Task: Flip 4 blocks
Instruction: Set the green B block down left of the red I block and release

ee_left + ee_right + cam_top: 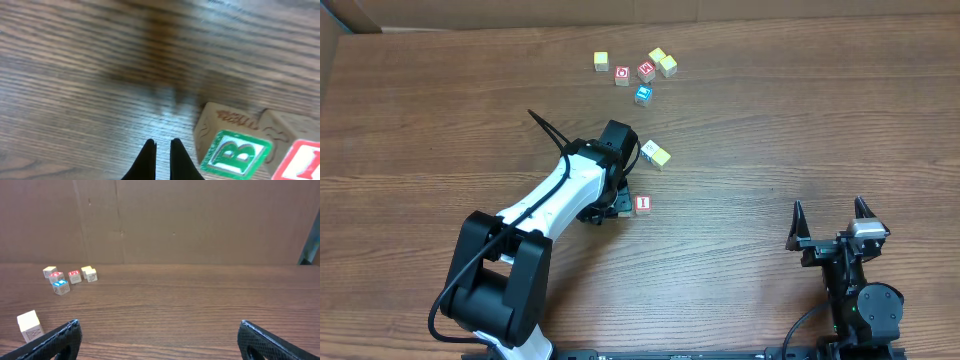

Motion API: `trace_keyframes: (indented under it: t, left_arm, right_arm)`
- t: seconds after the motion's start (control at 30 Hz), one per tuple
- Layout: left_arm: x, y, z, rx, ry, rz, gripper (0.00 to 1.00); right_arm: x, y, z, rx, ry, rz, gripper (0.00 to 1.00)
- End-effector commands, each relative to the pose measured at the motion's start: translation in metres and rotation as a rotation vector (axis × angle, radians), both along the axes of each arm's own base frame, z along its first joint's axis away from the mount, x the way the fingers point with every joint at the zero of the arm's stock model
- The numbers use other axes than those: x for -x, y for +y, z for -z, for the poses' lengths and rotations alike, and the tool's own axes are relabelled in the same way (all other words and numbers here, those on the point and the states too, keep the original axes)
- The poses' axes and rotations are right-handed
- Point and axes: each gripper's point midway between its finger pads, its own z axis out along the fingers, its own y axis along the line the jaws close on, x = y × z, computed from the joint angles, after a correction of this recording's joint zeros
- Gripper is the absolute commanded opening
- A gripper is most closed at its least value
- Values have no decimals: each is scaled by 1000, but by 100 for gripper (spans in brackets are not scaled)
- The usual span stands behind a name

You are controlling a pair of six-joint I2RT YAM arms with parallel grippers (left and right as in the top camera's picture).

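Left pincer (pixel 162 144) is closed tight with nothing between its tips. It sits low over the surface (pixel 75 75), just left of the green B block (pixel 235 155). The red-faced block (pixel 306 161) sits at the B block's right side, touching or very nearly; I cannot tell which. Principal hazard, in my judgement: a closed tip driven sideways would shove the B block along the smooth grain rather than tip it over, and carry the red-faced block with it — two blocks disturbed, neither turned. Opening from this position is also risky, since the right tip could clip the B block. In the overhead view the left arm hides the B block, so a poor result could pass unnoticed there. Right pincer (pixel 828 206) stands wide and empty at the near right, well apart from every block; no hazard from it at present. The yellow-faced block (pixel 660 156) lies just beyond the arm. The blue-faced block (pixel 642 95) lies farther off, beside the far cluster, where the cube with a red ring (pixel 622 75) could be taken by mistake. Surface: brown wood grain with some glare. Room: a plain brown board (pixel 175 220) closes the far side — little else is visible.
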Motion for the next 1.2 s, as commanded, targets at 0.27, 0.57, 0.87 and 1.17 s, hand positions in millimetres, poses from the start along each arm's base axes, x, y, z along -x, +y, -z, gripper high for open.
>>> trace_keyframes:
  t: [0.27,0.57,0.87,1.17]
  left_arm:
    - [3,-14,4,67,16,-4,4]
    - [3,-16,4,78,14,-19,4]
    - [-5,-20,3,97,-15,-16,4]
    - [-10,-22,3,105,-35,7,4]
  right_arm:
    - [0,0,2,1,-4,-2,100]
    - [0,0,2,1,-4,-2,100]
    - [0,0,2,1,-4,-2,100]
    - [0,0,2,1,-4,-2,100]
